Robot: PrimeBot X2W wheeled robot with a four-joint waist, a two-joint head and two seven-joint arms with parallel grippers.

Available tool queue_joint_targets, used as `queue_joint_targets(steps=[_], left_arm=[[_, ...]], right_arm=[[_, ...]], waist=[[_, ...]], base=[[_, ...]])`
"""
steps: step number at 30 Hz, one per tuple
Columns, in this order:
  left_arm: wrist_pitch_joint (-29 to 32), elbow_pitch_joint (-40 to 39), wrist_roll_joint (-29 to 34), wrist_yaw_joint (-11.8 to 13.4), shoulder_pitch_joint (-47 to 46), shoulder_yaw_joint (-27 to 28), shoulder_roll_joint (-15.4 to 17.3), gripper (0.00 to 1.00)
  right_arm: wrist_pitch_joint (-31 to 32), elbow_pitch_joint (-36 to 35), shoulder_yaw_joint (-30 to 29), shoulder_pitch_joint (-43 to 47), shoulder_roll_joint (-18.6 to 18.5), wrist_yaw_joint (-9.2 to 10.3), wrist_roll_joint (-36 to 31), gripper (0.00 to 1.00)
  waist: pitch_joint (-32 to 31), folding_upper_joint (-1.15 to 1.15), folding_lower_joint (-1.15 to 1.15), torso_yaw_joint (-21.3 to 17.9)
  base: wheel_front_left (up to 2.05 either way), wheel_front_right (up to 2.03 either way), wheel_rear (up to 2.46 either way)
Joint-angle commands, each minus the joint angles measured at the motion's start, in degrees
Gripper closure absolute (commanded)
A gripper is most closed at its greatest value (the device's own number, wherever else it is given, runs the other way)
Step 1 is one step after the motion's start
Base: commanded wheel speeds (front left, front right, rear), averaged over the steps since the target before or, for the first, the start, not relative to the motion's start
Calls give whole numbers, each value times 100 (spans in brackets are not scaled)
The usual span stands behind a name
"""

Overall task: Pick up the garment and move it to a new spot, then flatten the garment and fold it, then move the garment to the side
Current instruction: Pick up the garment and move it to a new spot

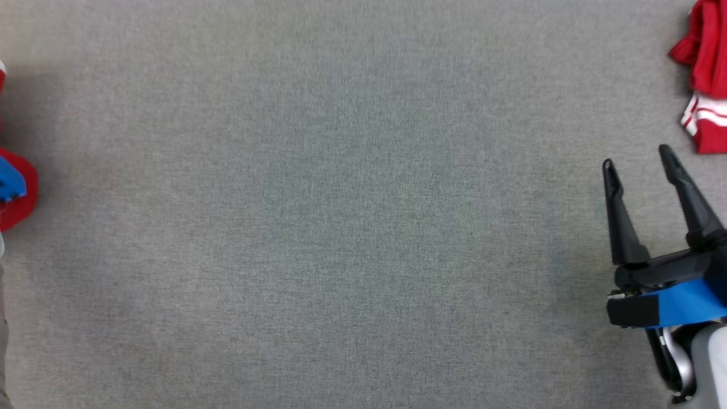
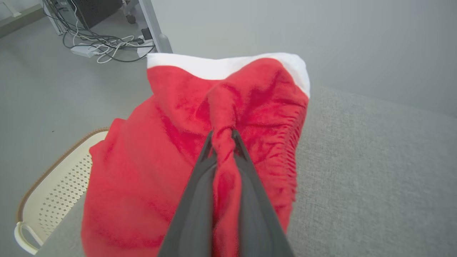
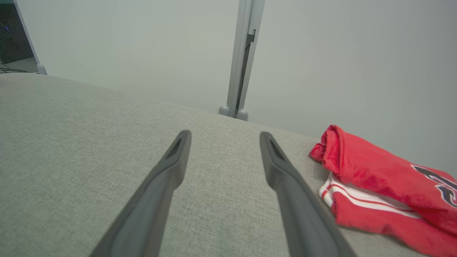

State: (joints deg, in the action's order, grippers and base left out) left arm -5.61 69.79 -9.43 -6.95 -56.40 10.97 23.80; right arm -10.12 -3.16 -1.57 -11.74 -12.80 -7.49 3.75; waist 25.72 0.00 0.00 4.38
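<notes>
Left gripper (image 2: 222, 135) clenched on red garment (image 2: 153, 160); I see it stretch lengthwise away, white band (image 2: 214, 67) farthest, head view catching its edge.

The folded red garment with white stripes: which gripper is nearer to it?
Right. The open right gripper sits close beside the folded red garment with white stripes, not touching. The left gripper is far off to the left, shut on a red fleece garment with white trim.

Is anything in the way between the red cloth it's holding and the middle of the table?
Nothing visible. The left gripper pinches the red garment; the other red clothes lie far right on the table.
</notes>
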Motion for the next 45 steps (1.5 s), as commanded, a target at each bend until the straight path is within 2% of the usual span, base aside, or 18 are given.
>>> queue_joint_targets(steps=[1,6,11,20,27,31,35,41,45], left_arm=[[-220,-115,-8,-29,-113,-33,19,100],[-736,-495,126,-63,-313,-360,21,100],[-922,-1195,87,-54,-555,-846,-148,100],[-912,-2906,-469,-55,-702,-2261,-348,100],[-653,-3782,-829,-56,-679,-2889,-506,100],[-490,-4329,-1012,-56,-395,-3222,-738,100],[-470,-4534,-1069,-29,-24,-3425,-963,100],[-478,-4509,-1087,68,897,-3791,-1200,100],[-518,-4363,-1150,117,1542,-3951,-1242,100]], right_arm=[[-60,105,51,10,67,-1,38,0],[-232,444,164,21,235,-1,121,0],[-376,761,289,88,429,-1,206,0],[-499,1117,528,81,704,-1,365,0],[-509,1117,679,-63,829,-1,426,0],[-510,1109,757,-118,909,-1,498,0],[-511,1121,761,-127,950,-1,527,0],[-511,1112,734,-42,974,-1,519,0],[-512,1136,753,-29,982,-1,549,0]], waist=[[-195,0,0,-89],[-640,0,0,-181],[-1024,0,0,-390],[-1378,0,0,-1014],[-1411,0,0,-1458],[-1407,0,0,-1693],[-1433,0,0,-1755],[-1505,0,0,-1759],[-1509,0,0,-1754]], base=[[0,0,0],[0,0,0],[0,0,0],[0,0,0],[0,0,0],[0,0,0],[0,0,0],[0,0,0],[0,0,0]])
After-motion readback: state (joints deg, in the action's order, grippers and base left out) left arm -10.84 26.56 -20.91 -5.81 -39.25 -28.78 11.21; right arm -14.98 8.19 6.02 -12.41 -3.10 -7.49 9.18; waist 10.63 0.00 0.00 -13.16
